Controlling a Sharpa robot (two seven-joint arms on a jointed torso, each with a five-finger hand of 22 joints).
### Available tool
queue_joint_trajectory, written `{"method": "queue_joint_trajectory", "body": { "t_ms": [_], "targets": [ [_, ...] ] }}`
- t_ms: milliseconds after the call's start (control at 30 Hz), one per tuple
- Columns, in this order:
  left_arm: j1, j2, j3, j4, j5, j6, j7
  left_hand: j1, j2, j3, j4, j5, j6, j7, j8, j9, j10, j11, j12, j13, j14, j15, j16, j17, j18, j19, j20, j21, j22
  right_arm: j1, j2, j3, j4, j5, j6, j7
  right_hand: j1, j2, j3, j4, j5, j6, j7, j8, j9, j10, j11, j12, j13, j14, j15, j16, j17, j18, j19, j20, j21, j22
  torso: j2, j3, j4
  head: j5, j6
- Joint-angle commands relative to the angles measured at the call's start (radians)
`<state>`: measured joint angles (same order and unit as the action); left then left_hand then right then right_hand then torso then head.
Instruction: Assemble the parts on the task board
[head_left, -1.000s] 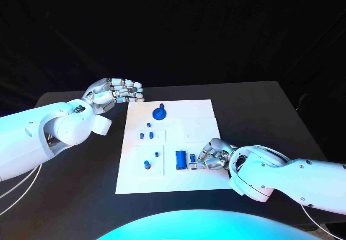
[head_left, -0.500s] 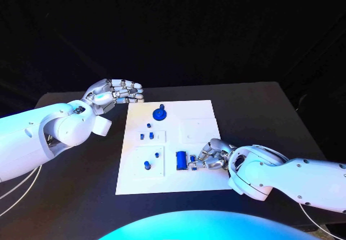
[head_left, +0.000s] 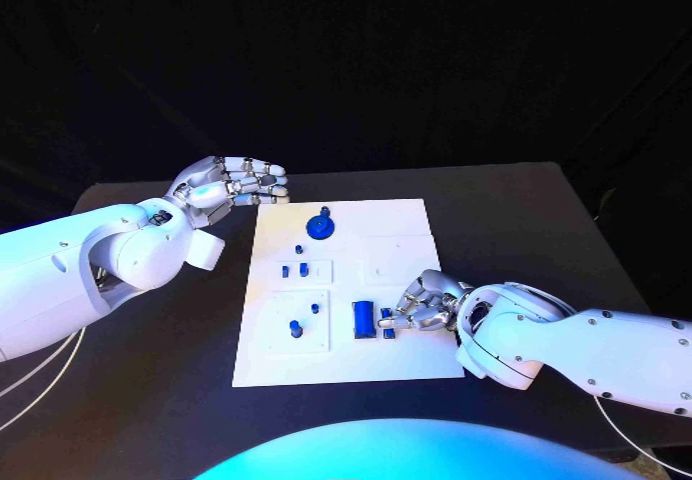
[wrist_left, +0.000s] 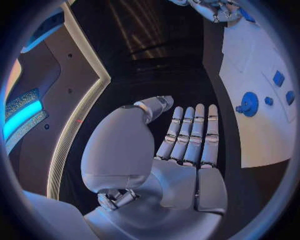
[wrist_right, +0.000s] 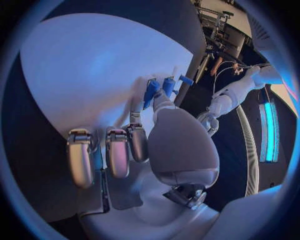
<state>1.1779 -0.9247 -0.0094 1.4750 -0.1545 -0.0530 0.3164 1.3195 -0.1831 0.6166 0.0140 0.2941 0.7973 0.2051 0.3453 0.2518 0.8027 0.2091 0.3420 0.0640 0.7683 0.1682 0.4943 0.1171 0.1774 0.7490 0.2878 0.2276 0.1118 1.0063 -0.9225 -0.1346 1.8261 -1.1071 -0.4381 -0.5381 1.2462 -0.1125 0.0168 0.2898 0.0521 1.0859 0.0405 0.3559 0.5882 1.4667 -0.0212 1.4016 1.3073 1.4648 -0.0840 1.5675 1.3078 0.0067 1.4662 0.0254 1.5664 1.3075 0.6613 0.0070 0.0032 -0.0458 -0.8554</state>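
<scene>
Black tabletop carries the white rectangular task board (head_left: 404, 222); right hand (head_left: 423, 305) holds nothing, its thumb over a small, light, rigid blue plastic part (head_left: 387, 322); left hand (head_left: 231, 181) hovers empty, fingers loosely curled.

dim room | blue-cyan cast | wrist edges bent | sharp focus
</scene>
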Motion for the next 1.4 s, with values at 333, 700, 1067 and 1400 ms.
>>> {"method": "queue_joint_trajectory", "body": {
  "t_ms": [333, 700, 1067, 1400],
  "targets": [
    [0.0, 0.004, 0.0, 0.0, 0.0, 0.013, 0.004, -0.002, 0.008, -0.003, 0.005, 0.004, 0.003, 0.049, 0.004, 0.0, -0.001, 0.001, -0.007, 0.0, 0.0, 0.006, -0.003, 0.001, -0.003, 0.006, 0.0, -0.005, -0.002, -0.005, 0.018, -0.005, -0.035, -0.036, 0.004, 0.011, 0.013, -0.001, -0.017, 0.003, -0.004, 0.003, 0.006, 0.002, -0.001, 0.063, -0.005, 0.007, 0.201, 0.106, -0.002, 0.003, 0.263, -0.007, 0.105, -0.002, 0.004, 0.263, 0.0, -0.0012, -0.0007, -0.002, 0.0],
    [0.0, 0.003, -0.001, 0.0, 0.0, 0.011, 0.003, -0.002, 0.008, -0.003, 0.005, 0.004, 0.003, 0.049, 0.004, 0.0, -0.001, 0.001, -0.007, 0.0, 0.0, 0.006, -0.003, 0.001, -0.003, 0.006, 0.0, -0.005, -0.002, -0.005, 0.003, -0.004, -0.008, -0.035, -0.037, 0.042, -0.035, -0.012, -0.123, 0.007, -0.003, 0.006, 0.004, 0.01, 0.004, 0.063, -0.007, 0.006, 0.201, 0.106, -0.004, 0.003, 0.263, -0.007, 0.105, -0.005, 0.004, 0.263, -0.001, -0.0019, -0.001, 0.0, 0.004],
    [0.0, 0.001, -0.001, -0.001, 0.0, 0.01, 0.003, -0.002, 0.008, -0.003, 0.005, 0.004, 0.003, 0.049, 0.004, 0.0, -0.001, 0.001, -0.007, 0.0, 0.0, 0.006, -0.003, 0.001, -0.003, 0.006, 0.0, -0.005, -0.002, -0.005, -0.036, -0.003, 0.033, -0.023, -0.041, 0.057, -0.078, -0.024, -0.167, 0.007, -0.003, 0.004, 0.003, 0.014, 0.009, 0.063, -0.008, 0.006, 0.201, 0.106, -0.004, 0.003, 0.263, -0.007, 0.105, -0.005, 0.004, 0.263, -0.001, -0.002, -0.0015, -0.001, 0.006],
    [0.0, 0.0, -0.001, 0.0, 0.0, 0.009, 0.003, -0.002, 0.008, -0.003, 0.005, 0.004, 0.003, 0.049, 0.004, 0.0, -0.001, 0.001, -0.007, 0.0, 0.0, 0.006, -0.003, 0.001, -0.003, 0.006, 0.0, -0.005, -0.002, -0.006, -0.069, -0.003, 0.056, -0.022, 0.007, 0.054, -0.002, -0.01, -0.157, 0.004, -0.003, -0.002, 0.004, 0.015, 0.011, 0.063, -0.007, 0.004, 0.201, 0.106, -0.004, 0.003, 0.263, -0.007, 0.105, -0.006, 0.004, 0.263, 0.0, -0.0014, -0.0015, -0.001, 0.007]
  ]
}}
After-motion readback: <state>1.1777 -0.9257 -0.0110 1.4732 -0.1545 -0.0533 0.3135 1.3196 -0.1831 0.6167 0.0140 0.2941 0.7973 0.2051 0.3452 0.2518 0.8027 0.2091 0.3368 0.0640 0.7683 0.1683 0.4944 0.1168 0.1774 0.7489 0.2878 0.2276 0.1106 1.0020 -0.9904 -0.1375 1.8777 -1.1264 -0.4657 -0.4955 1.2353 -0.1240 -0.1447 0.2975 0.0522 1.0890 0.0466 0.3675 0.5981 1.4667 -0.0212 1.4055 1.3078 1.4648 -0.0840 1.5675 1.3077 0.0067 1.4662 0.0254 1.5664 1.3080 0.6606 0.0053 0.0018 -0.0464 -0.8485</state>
